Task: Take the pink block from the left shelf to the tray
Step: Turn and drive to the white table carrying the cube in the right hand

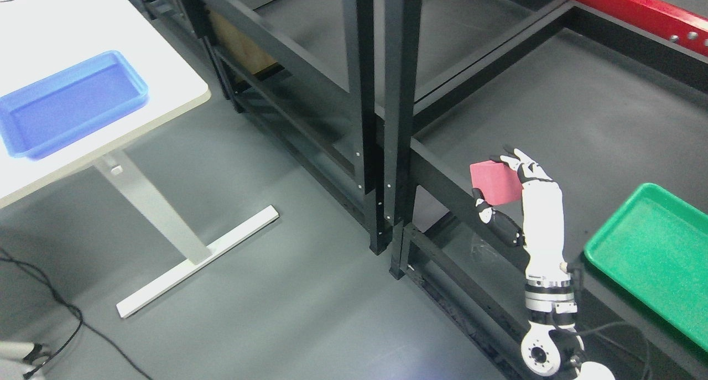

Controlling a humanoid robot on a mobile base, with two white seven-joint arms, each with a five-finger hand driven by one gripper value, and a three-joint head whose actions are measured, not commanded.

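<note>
Right hand (517, 189): white and black fingers clamped on the pink square foam block (496, 183) | block: held in the air beside the black metal shelf frame (387, 120) | green plastic tray (652, 253): right of hand, apart | blue plastic tray (130, 73): on the white table (166, 64), far left.

White table (182, 84) at left — black cable (66, 313) trails across grey floor (276, 313).

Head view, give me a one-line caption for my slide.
Right hand holds the pink block aloft beside the dark shelf frame, between a blue tray and a green tray.
</note>
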